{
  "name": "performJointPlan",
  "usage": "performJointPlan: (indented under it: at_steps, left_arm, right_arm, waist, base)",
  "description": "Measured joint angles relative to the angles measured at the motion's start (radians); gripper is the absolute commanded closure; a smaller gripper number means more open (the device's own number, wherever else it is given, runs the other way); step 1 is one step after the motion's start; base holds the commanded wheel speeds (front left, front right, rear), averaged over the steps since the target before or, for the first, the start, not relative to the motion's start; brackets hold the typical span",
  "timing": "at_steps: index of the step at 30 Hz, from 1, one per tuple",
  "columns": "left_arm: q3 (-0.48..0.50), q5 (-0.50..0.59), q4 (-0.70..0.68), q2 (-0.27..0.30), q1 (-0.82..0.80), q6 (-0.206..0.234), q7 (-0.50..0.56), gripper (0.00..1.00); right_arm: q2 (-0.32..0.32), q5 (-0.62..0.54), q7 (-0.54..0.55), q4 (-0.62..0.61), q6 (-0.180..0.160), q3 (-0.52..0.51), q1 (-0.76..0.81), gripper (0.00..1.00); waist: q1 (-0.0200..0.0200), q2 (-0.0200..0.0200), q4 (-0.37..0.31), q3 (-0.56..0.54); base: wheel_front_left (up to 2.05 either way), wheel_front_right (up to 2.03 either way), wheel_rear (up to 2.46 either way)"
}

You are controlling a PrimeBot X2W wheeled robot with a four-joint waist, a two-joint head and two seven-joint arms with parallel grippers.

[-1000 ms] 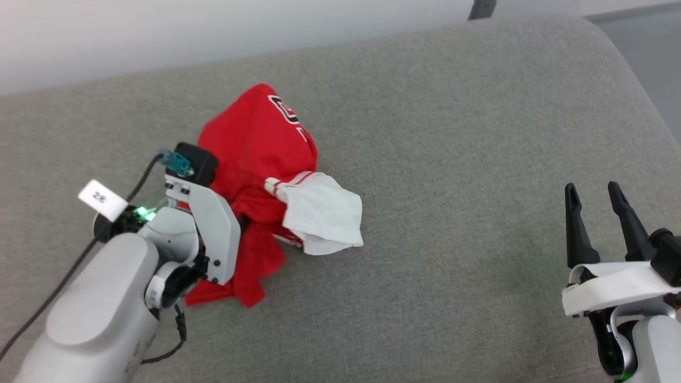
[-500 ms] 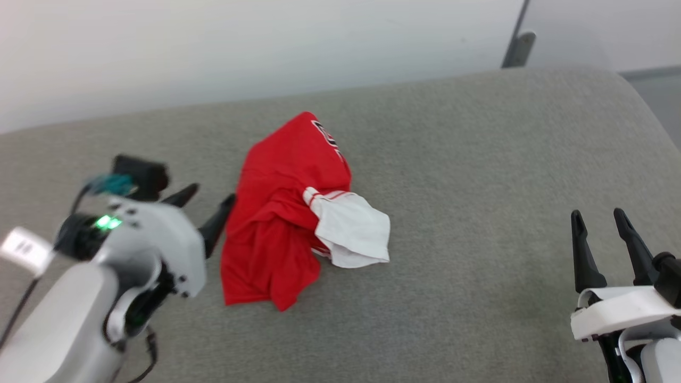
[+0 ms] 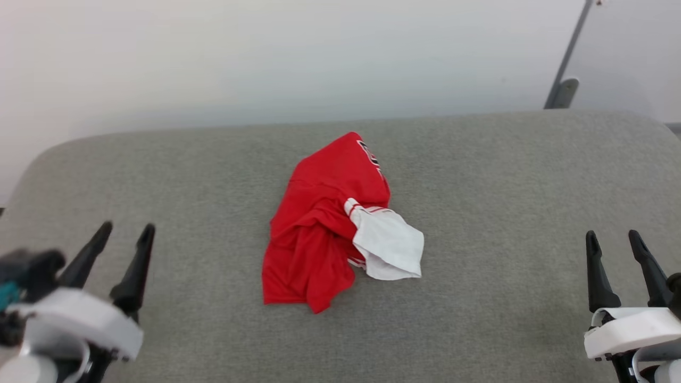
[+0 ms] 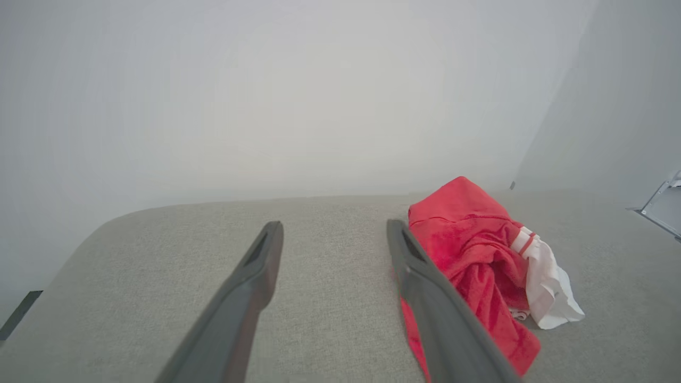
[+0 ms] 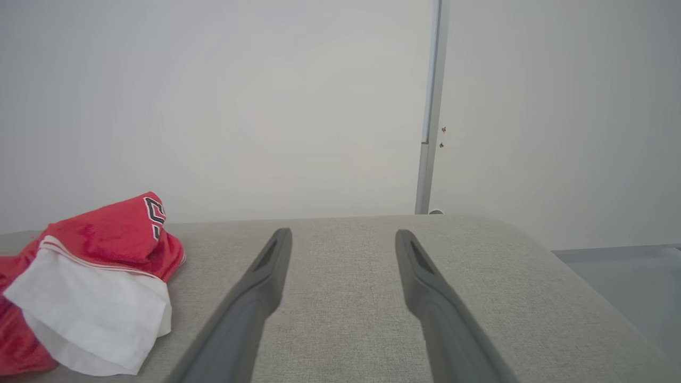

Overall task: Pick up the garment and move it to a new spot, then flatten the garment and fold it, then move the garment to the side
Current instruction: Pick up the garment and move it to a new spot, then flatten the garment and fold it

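The garment [image 3: 324,229], a red jersey with a white sleeve and black lettering, lies crumpled in a heap at the middle of the grey padded surface [image 3: 505,175]. My left gripper [image 3: 126,232] stands open at the lower left of the head view, well apart from the garment, nothing between its fingers. At the lower right my right gripper [image 3: 613,239] is open too, empty and far from the cloth. The left wrist view has the garment [image 4: 468,250] just right of the left gripper [image 4: 335,227]. In the right wrist view the garment [image 5: 101,250] lies left of the right gripper [image 5: 343,236].
A pale wall [image 3: 266,58] rises behind the grey surface. A thin metal post [image 3: 566,58] stands at the back right, also seen as a vertical strip [image 5: 430,106]. The surface has rounded edges at left [image 3: 32,175] and right, with floor [image 5: 638,276] beyond.
My left gripper opened, let go of the garment and drew back to the lower left. The head camera tilted up, so the whole picture shifted down. The right gripper stayed open.
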Motion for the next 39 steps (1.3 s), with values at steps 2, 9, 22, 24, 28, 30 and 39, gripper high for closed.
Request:
performJointPlan:
  at_steps: [2,9,22,24,28,30,39]
  left_arm:
    - [0.019,-0.007,-0.002,0.0,0.042,0.006,-0.036,0.0]
    - [0.07,-0.033,0.019,-0.018,0.146,0.002,-0.149,0.0]
    - [0.111,-0.035,0.086,-0.039,0.183,-0.041,-0.217,0.0]
    - [0.111,-0.033,0.09,-0.04,0.183,-0.043,-0.221,0.0]
    - [0.111,-0.032,0.094,-0.043,0.182,-0.046,-0.222,0.0]
    - [0.111,-0.031,0.095,-0.043,0.181,-0.05,-0.222,0.0]
    - [0.084,-0.034,0.057,-0.037,0.13,-0.041,-0.151,0.0]
  right_arm:
    - [0.001,0.002,0.0,-0.007,0.0,-0.006,0.005,0.0]
    - [0.002,0.004,0.0,-0.017,0.0,-0.018,0.025,0.0]
    - [0.001,0.008,0.0,-0.025,0.0,-0.02,0.044,0.0]
    - [0.002,0.008,0.0,-0.026,0.0,-0.018,0.044,0.0]
    - [0.001,0.009,0.0,-0.026,0.0,-0.012,0.044,0.0]
    - [-0.001,0.009,0.0,-0.026,0.0,-0.011,0.044,0.0]
    - [-0.005,0.014,0.0,-0.024,0.0,-0.002,0.043,0.0]
  waist:
    - [0.0,0.0,0.012,-0.006]
    - [0.0,0.0,0.045,-0.016]
    - [0.0,0.0,0.074,-0.019]
    - [0.0,0.0,0.077,-0.019]
    - [0.0,0.0,0.08,-0.019]
    - [0.0,0.0,0.082,-0.018]
    - [0.0,0.0,0.087,-0.007]
  base:
    - [0.0,0.0,0.0]
    - [0.0,0.0,0.0]
    - [0.0,0.0,0.0]
    - [0.0,0.0,0.0]
    - [0.0,0.0,0.0]
    - [0.0,0.0,0.0]
    - [0.0,0.0,0.0]
